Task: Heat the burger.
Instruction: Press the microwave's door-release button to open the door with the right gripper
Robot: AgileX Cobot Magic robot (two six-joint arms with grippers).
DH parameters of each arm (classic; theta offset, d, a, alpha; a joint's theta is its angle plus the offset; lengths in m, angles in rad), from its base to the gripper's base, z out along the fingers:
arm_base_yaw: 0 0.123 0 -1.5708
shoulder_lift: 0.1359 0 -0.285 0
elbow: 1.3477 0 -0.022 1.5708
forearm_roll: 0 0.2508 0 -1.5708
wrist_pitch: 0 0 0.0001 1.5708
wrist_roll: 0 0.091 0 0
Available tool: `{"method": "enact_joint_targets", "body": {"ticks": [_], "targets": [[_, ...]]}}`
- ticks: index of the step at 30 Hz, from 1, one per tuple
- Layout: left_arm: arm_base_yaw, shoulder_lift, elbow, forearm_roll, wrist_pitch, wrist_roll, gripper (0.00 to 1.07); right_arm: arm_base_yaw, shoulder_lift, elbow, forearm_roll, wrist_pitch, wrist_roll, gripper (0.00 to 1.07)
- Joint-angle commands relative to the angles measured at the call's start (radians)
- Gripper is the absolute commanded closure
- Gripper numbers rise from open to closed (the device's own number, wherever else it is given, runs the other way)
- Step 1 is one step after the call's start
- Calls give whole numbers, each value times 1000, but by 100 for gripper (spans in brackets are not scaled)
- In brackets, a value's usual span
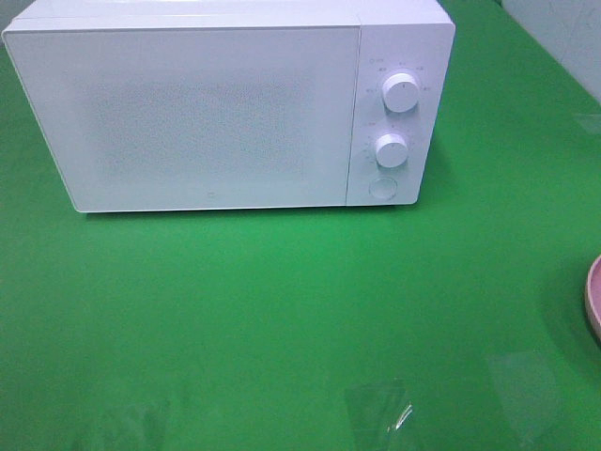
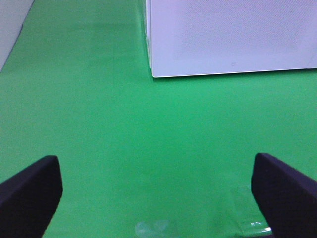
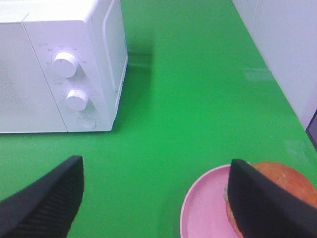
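A green tabletop (image 1: 282, 310) runs to a pale wall (image 1: 563, 28).

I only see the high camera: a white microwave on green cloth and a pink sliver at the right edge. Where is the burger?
Observer: On that pink plate; the right wrist camera shows the burger resting there.
Visitor: Is the robot holding it?
Observer: No. The right fingers stand open, gripping nothing.
Visitor: And the other arm?
Observer: The left fingers are wide open above green cloth, facing the microwave.
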Motion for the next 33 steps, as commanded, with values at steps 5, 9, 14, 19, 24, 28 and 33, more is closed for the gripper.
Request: {"method": "enact_joint_targets", "body": {"ticks": [5,9,14,19,24,28,33], "targets": [[-2,-16,3,-10,-11,-3,9,-2,144,-5,-4,-162,2,31],[-2,-16,3,-10,-11,-3,9,-2,229,-5,-4,-221,2,31],[-2,-16,3,-10,-11,-3,9,-2,346,-5,-6,-348,2,31],[-2,-16,3,-10,-11,-3,9,-2,420,-5,-6,-451,2,31],[-2,-16,3,-10,-11,-3,9,-2,538,-5,-6,-650,2,31],[-2,-16,3,-10,-11,-3,9,-2,614,-5,-8,-774,2,31],[-2,-16,3,-10,-11,-3,9,-2,728,-5,-8,-924,-22,31]]}}
